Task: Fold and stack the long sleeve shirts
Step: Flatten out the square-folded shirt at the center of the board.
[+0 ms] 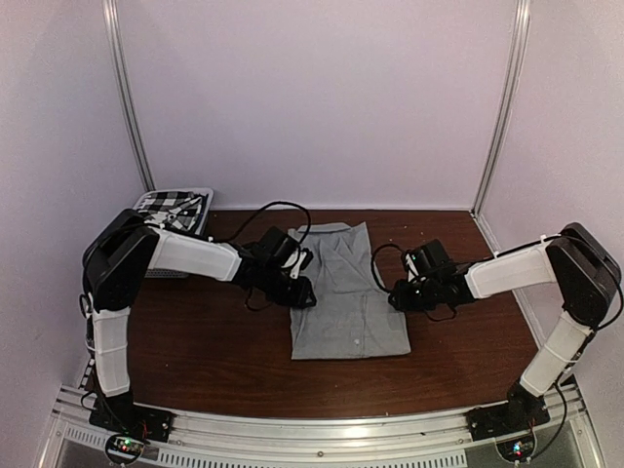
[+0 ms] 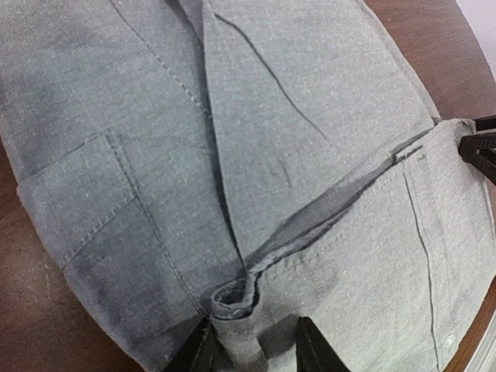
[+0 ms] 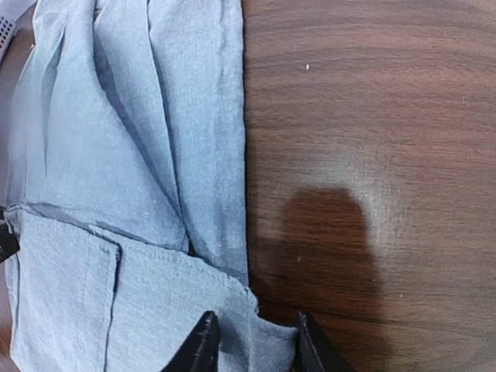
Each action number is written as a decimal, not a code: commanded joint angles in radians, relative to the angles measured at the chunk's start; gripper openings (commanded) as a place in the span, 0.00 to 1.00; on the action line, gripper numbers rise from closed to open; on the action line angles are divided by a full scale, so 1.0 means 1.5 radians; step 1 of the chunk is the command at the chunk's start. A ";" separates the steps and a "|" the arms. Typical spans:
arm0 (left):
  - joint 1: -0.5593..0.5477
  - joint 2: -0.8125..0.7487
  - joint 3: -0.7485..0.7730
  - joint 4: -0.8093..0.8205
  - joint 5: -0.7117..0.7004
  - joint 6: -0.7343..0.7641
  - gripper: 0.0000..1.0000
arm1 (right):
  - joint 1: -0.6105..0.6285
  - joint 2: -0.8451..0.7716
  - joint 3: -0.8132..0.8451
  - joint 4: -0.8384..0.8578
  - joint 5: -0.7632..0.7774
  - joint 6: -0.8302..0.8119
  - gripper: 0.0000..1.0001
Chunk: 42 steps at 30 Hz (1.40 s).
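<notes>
The light grey long sleeve shirt (image 1: 346,292) lies flat in the middle of the table, its sleeves folded in. My left gripper (image 1: 304,292) is low at the shirt's left edge. In the left wrist view its fingers (image 2: 253,341) stand apart astride a raised, rolled fold of grey cloth (image 2: 232,298). My right gripper (image 1: 398,295) sits at the shirt's right edge. In the right wrist view its fingers (image 3: 254,337) are apart with a corner of the cloth (image 3: 260,329) between them. The black-and-white checked shirt (image 1: 171,207) rests at the back left.
A white slatted basket (image 1: 207,195) at the table's back left corner holds the checked shirt. Black cables (image 1: 278,210) loop from my arms over the grey shirt's left and right edges. Bare brown wood (image 3: 372,116) lies to the right of the shirt.
</notes>
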 commanded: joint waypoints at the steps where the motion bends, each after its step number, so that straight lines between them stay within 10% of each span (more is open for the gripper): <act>1: -0.006 0.009 0.028 0.022 0.020 0.013 0.28 | -0.002 0.001 0.003 0.015 0.001 -0.007 0.30; 11: -0.012 -0.046 0.025 0.013 0.052 0.039 0.03 | 0.005 -0.045 0.006 -0.013 -0.012 -0.014 0.00; 29: -0.202 -0.315 -0.278 -0.027 0.282 0.042 0.00 | 0.318 -0.416 -0.218 -0.128 -0.052 0.116 0.00; 42: -0.223 -0.443 -0.333 -0.037 0.163 -0.025 0.61 | 0.410 -0.607 -0.238 -0.282 0.089 0.231 0.53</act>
